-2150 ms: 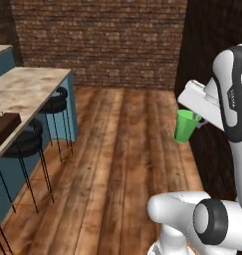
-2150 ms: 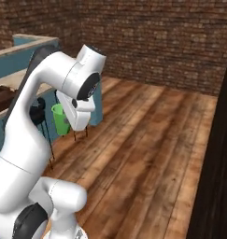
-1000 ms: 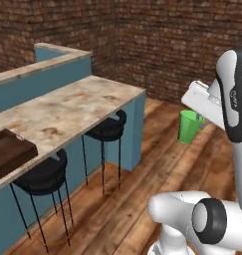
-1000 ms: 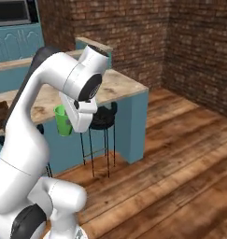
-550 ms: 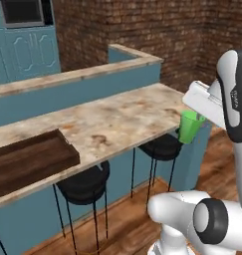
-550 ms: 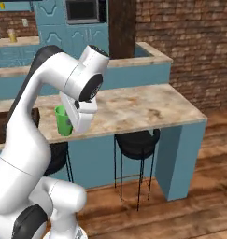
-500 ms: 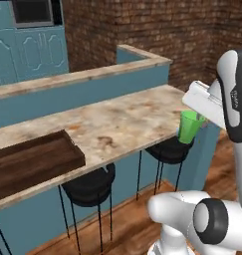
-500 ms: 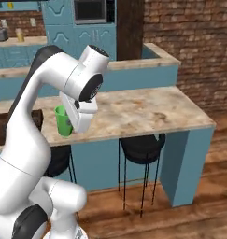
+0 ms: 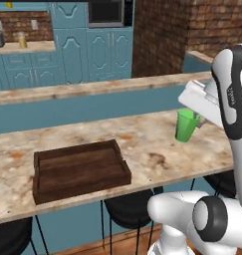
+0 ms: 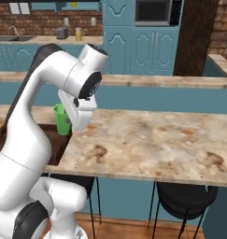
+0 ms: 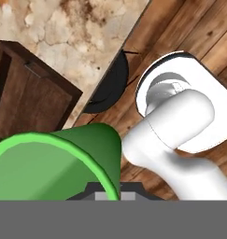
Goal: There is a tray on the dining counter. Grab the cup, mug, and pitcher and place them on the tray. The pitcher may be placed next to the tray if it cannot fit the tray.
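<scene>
My gripper [image 9: 194, 116] is shut on the bright green cup [image 9: 185, 125], held upright above the floor in front of the dining counter [image 9: 152, 149]. The dark brown tray [image 9: 82, 185] lies on that counter, left of the cup and apart from it. From the right base view the cup [image 10: 61, 118] hangs beside the gripper [image 10: 71, 122], and only seems to overlap the tray. In the hand view the cup's rim [image 11: 49, 158] is close up, with the tray [image 11: 26, 100] beyond it. A small yellowish vessel [image 9: 22, 40], perhaps the pitcher, stands on the far kitchen counter. The mug is out of view.
Black stools [image 9: 127, 211] [image 10: 182, 200] stand under the dining counter's front edge. A raised teal ledge [image 9: 92, 92] runs behind the counter. Teal cabinets, a microwave [image 9: 106, 12] and a toaster [image 10: 62, 32] line the back wall. Bare stone top lies right of the tray.
The whole view has swung from the wooden floor and brick wall round to face the dining counter and tray. The cup has stayed in the shut gripper throughout.
</scene>
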Controlling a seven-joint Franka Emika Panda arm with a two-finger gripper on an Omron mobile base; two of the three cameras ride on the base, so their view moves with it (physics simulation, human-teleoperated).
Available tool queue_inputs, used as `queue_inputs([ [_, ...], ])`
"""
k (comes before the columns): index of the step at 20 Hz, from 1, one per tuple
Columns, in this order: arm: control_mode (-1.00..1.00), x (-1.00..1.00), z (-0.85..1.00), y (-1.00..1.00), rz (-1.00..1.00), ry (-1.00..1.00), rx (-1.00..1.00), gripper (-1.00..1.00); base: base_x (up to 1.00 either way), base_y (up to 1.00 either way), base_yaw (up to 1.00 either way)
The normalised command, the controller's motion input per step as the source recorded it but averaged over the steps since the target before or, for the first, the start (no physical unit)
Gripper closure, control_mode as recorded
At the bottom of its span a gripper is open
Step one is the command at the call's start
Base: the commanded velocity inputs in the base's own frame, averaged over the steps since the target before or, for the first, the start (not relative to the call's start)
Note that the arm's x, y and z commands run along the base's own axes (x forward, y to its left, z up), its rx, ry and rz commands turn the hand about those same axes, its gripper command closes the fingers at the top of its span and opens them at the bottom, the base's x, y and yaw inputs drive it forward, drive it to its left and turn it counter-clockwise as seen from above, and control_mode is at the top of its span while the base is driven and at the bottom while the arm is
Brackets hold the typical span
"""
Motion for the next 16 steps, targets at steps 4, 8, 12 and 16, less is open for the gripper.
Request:
queue_inputs([
  [4,1.0,0.0,0.0,0.0,0.0,0.0,0.0,1.0,0.74,0.69,0.17],
  [8,1.0,0.0,0.0,0.0,0.0,0.0,0.0,1.0,0.76,0.76,0.16],
  [12,-1.0,0.48,-0.29,0.65,0.19,0.07,-0.07,1.0,0.17,0.18,0.05],
  [16,-1.0,0.7,-0.39,1.0,0.29,0.12,-0.11,1.0,0.0,0.0,0.0],
])
